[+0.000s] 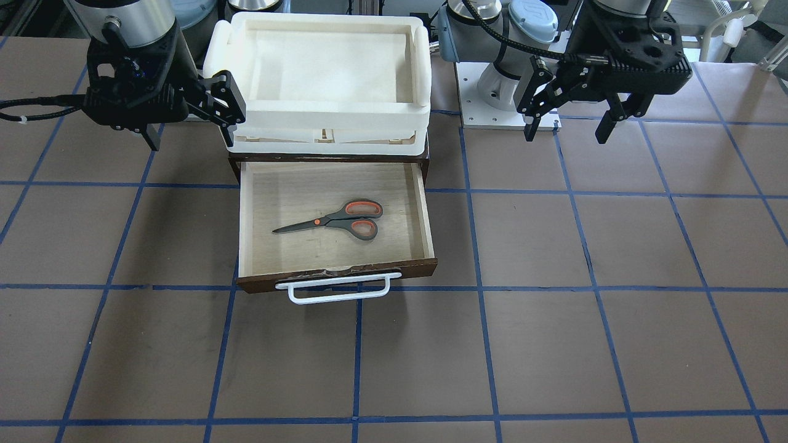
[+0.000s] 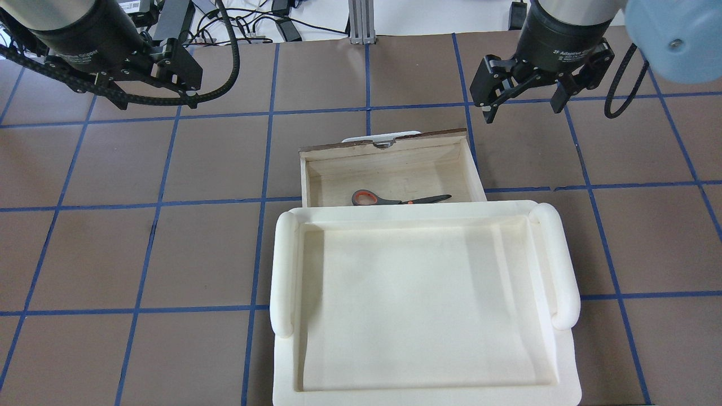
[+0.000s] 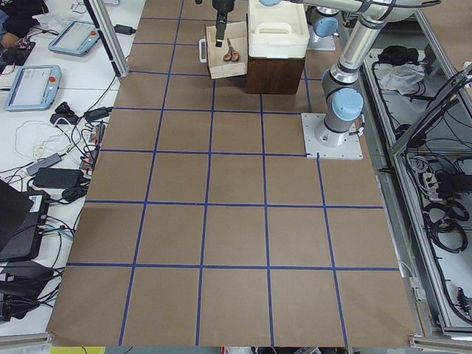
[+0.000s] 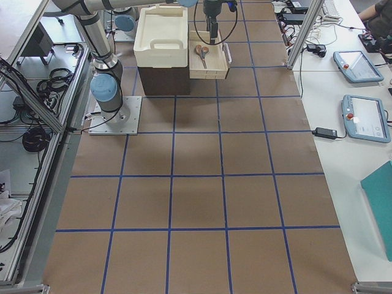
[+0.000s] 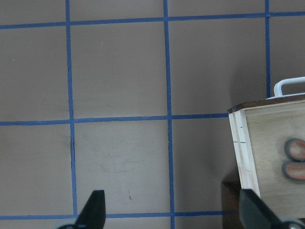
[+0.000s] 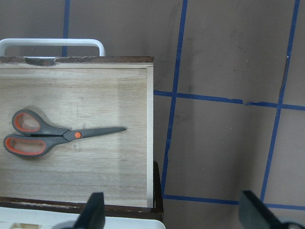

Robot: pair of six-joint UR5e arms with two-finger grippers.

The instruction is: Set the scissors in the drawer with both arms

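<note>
Wooden drawer [image 1: 427,215] is standing pulled out from under the foam tray [image 1: 332,114], its white handle [image 1: 338,288] facing away from the robot. The scissors [image 1: 335,220] are lying flat on its pale floor.

The right gripper [image 2: 522,111] is hanging above the drawer's side. Its fingers [image 6: 95,212] are spreading wide and gripping nothing. The drawer's side wall is sitting under the gap between them. The scissors are lying mostly out past the drawer-side finger, blade tip pointing in toward the gap.

The left gripper [image 1: 566,134] is hovering off the drawer's other side, apart from it, fingers likewise spreading wide and carrying nothing. Bare table [image 5: 119,157] is showing beneath the gap. The drawer's corner is lining up with the finger on that side, and the scissors' loops are lying beyond it.
</note>
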